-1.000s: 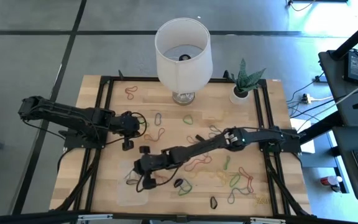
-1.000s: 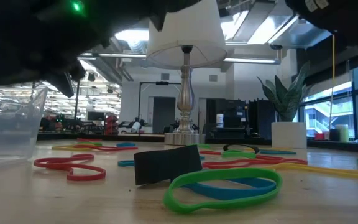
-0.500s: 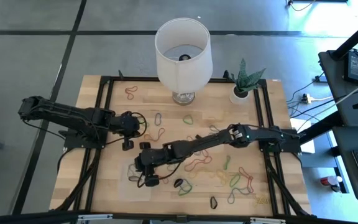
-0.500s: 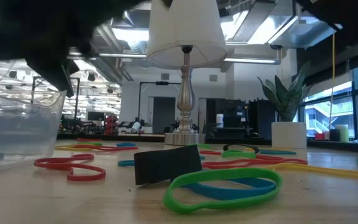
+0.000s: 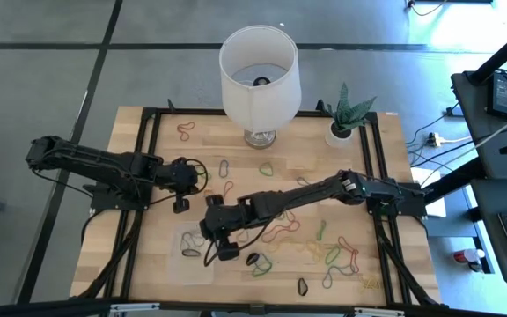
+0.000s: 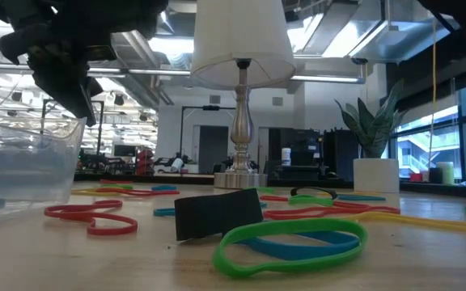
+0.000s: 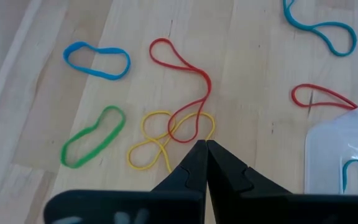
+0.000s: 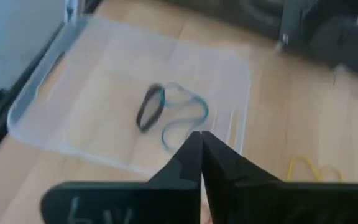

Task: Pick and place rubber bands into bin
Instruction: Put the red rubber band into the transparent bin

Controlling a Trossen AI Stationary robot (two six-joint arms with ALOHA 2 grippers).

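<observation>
From above, we see the right gripper [image 5: 221, 249] stretched across the table [image 5: 385, 264], hanging just beside the clear bin [image 5: 189, 257], which lies toward the table's near edge on the left arm's side. A dark band and a blue one lie inside the bin. The left gripper [image 5: 180, 204] waits farther back, well apart from the bin. Loose bands [image 5: 333, 256] are scattered behind and to the side of the right fingers, and a lamp [image 5: 258, 75] and a potted plant [image 5: 346, 119] stand at the far edge.

From table height, we see a dark gripper [image 6: 63, 69] hanging above the bin [image 6: 23, 162]; we cannot tell its finger state here. A green band [image 6: 285, 242] lies on a blue one close to the camera, next to a small black block [image 6: 217, 214], and red bands [image 6: 91, 217] lie between the block and the bin.

In the left wrist view, the left gripper's [image 7: 205, 149] fingers are pressed together and hold nothing. Just ahead of the tips a yellow band [image 7: 163, 140] and a red one [image 7: 182, 90] overlap; a green band [image 7: 92, 135] and a blue one [image 7: 97, 61] lie off to one side, and a corner of the bin [image 7: 340, 155] shows to the other.

In the right wrist view, the right gripper's [image 8: 200, 142] fingers are closed and empty. The bin [image 8: 92, 81] lies right under and ahead of the tips, with a black band [image 8: 149, 107] and a blue band [image 8: 185, 121] lying in it.
</observation>
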